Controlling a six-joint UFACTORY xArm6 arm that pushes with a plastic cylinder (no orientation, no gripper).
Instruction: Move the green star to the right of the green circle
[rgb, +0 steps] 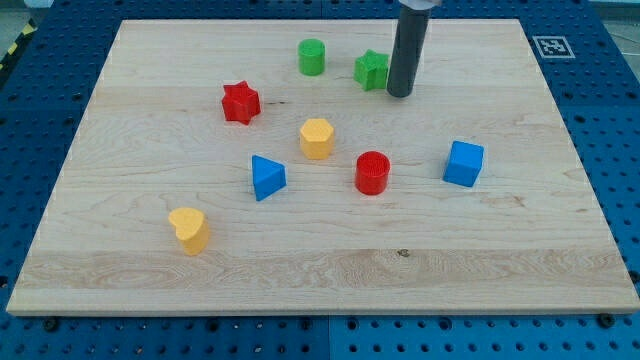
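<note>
The green star (371, 69) lies near the view's top, a little right of centre. The green circle (312, 57) stands to its left, a short gap between them. My tip (399, 94) rests on the board just right of the green star, touching or nearly touching its right side. The dark rod rises from the tip to the view's top edge.
A red star (240, 102) lies left of centre. A yellow hexagon (316, 138), blue triangle (267, 177), red circle (372, 172) and blue cube (463, 163) sit across the middle. A yellow heart (188, 229) lies lower left. The wooden board (520, 250) sits on a blue pegboard.
</note>
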